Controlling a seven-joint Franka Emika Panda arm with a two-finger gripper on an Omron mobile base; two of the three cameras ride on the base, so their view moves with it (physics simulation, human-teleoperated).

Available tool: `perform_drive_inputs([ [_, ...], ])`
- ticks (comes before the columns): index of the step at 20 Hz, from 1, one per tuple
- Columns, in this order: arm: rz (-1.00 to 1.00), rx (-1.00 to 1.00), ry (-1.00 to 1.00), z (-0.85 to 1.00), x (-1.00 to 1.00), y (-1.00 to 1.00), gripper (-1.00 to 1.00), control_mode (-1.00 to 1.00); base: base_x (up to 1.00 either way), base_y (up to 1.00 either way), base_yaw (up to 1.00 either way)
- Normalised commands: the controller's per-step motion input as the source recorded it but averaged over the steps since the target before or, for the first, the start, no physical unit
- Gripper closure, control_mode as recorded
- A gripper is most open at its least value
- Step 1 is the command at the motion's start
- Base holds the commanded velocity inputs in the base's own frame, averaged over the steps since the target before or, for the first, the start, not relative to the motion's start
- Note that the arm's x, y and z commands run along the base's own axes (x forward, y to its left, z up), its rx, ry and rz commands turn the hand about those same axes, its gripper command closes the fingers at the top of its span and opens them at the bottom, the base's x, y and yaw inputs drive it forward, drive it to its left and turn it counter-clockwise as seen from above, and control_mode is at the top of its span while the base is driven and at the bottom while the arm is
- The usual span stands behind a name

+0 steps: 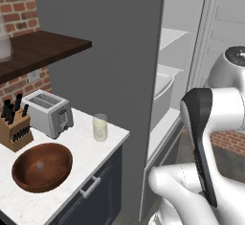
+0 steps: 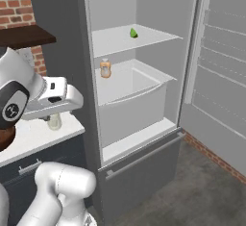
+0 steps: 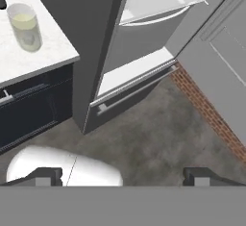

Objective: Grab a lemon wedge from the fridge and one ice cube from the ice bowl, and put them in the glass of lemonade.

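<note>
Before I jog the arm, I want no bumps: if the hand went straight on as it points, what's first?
Probably the grey floor before the open fridge; the hand, fingers wide, holds nothing. Depth is unclear.

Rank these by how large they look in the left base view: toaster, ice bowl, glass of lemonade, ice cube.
1. ice bowl
2. toaster, though it sits farther back, so this is less sure
3. glass of lemonade
4. ice cube, lying inside the bowl
</note>
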Motion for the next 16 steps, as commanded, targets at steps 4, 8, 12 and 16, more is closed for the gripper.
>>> perform_drive_inputs([
  [4,-0.05,0.00,0.00,-0.02,-0.34,-0.11,-1.00,-1.00,0.00,0.00,0.00],
  [8,0.00,0.00,-0.06,0.01,-0.11,0.00,-1.00,-1.00,0.00,0.00,0.00],
  [12,0.01,0.00,-0.06,0.03,-0.23,0.25,-1.00,-1.00,0.00,0.00,0.00],
  [16,0.02,0.00,-0.10,0.10,-0.13,0.21,-1.00,-1.00,0.00,0.00,0.00],
])
